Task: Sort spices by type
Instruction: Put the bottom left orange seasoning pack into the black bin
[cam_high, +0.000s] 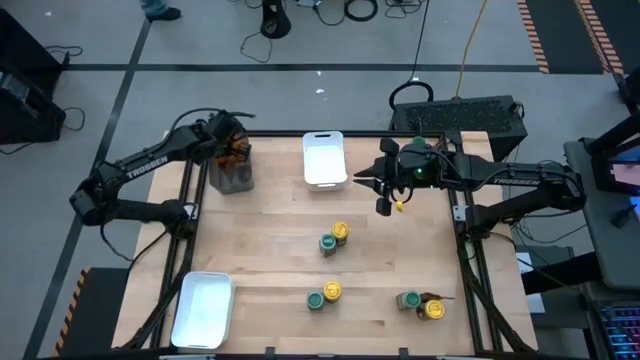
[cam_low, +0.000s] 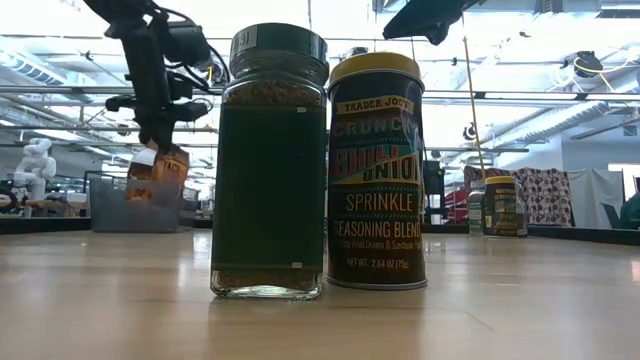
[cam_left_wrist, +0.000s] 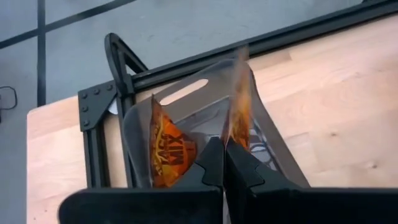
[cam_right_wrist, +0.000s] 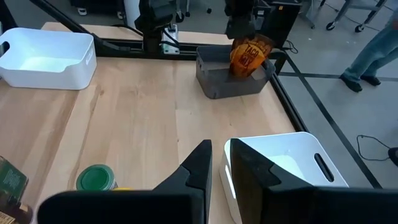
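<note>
Nearest in the low view, a green-lidded jar stands upright on the table, touching or just beside a yellow-lidded Trader Joe's Crunchy Chili Onion tin. From above, such green/yellow pairs sit mid-table, near the front edge and front right, the last with a small brown piece beside it. A white tray sits at the front left corner, a second white tray at the far edge. The right gripper hangs above the table just right of that far tray, jaws nearly closed on nothing. Far left, the left gripper is over the dark clear-sided bin, jaws pinching an orange spice packet held partly above the bin's rim; another orange packet stands inside.
</note>
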